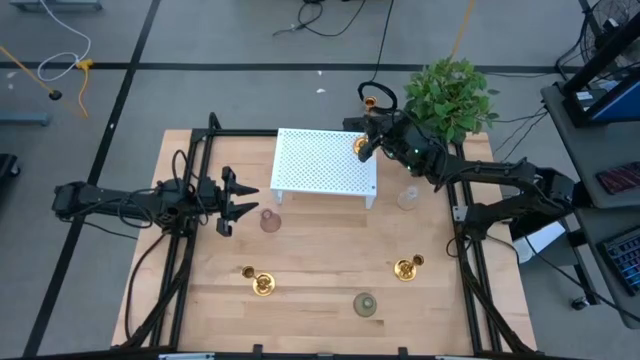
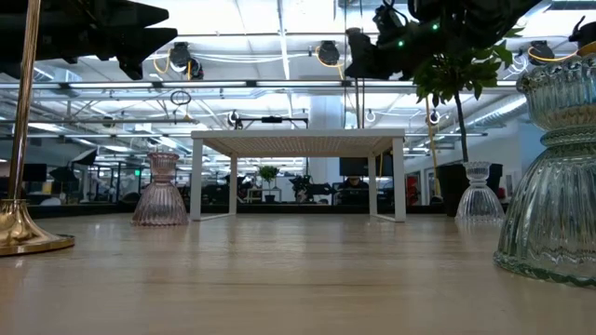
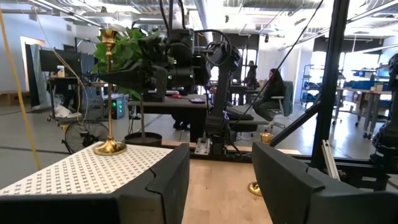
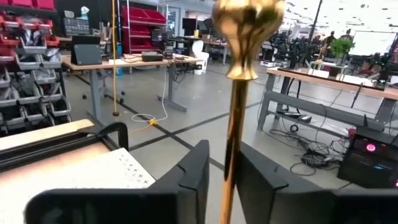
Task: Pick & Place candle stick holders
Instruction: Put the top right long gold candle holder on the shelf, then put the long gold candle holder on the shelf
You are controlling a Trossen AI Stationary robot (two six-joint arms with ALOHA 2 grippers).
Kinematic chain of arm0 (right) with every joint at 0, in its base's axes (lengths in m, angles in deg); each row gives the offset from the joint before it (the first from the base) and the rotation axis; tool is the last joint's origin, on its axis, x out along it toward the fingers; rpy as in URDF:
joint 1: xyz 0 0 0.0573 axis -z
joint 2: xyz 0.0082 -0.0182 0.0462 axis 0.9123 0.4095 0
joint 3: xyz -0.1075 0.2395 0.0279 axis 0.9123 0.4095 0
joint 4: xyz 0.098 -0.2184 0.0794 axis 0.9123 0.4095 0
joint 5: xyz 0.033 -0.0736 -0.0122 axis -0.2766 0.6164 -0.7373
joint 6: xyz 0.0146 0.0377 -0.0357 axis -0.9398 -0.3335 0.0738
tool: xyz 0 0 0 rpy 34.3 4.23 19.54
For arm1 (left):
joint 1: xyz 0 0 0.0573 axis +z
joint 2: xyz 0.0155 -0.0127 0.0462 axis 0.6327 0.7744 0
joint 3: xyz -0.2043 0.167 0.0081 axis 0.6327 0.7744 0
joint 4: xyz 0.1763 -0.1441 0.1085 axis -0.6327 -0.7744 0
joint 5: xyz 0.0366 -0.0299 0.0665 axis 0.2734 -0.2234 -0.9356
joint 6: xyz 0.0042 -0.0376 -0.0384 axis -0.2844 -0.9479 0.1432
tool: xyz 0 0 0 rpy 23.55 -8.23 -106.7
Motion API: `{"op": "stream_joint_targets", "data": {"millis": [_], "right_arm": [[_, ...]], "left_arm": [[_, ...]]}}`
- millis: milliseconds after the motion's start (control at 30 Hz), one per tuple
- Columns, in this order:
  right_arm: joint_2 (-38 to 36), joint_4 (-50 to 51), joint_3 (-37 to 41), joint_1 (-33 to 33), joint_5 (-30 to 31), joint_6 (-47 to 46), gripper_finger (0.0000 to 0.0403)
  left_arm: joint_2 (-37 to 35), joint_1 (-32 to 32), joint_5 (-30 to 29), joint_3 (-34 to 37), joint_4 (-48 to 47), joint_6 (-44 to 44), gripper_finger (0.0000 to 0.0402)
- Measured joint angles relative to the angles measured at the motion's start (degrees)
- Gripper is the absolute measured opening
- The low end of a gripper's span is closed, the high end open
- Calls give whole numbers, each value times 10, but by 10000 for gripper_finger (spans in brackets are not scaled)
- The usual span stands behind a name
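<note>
Brass candlestick (image 4: 235, 112) unmarked, in right end effector (image 4: 225, 180).

My right arm: reaches in from the table's right side toward the far middle, forearm angled across. My right gripper (image 1: 366, 146): held high, both dark fingers (image 4: 193, 171) opening around the thin gold stem of a shiny brass candlestick (image 4: 239, 93), one finger on each side.

My left arm: stretched out level from the left edge, wrist pointing toward the table's centre. My left gripper (image 1: 240, 198): fingers (image 3: 165, 180) partly open, nothing between them.
</note>
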State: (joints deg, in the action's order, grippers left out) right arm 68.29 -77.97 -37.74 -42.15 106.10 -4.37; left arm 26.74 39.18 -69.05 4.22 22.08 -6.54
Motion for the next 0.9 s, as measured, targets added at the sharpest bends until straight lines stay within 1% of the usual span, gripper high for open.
{"op": "stream_joint_targets", "data": {"millis": [167, 400, 533, 767, 900], "right_arm": [[4, -3, 0, 0, 0, 0, 106], [4, -1, 0, 0, 0, 0, 144], [0, 31, 0, -1, 1, 2, 158], [-27, 113, 0, -1, 1, -1, 179], [-43, 148, 0, -8, 1, -14, 187]], "left_arm": [[0, 0, 0, 0, -8, -1, 182], [0, 0, 6, 0, -57, -15, 182], [0, 0, 40, 0, -81, 9, 182], [0, 0, 103, 0, -92, 17, 182], [-1, 0, 120, 0, -116, 16, 182]]}}
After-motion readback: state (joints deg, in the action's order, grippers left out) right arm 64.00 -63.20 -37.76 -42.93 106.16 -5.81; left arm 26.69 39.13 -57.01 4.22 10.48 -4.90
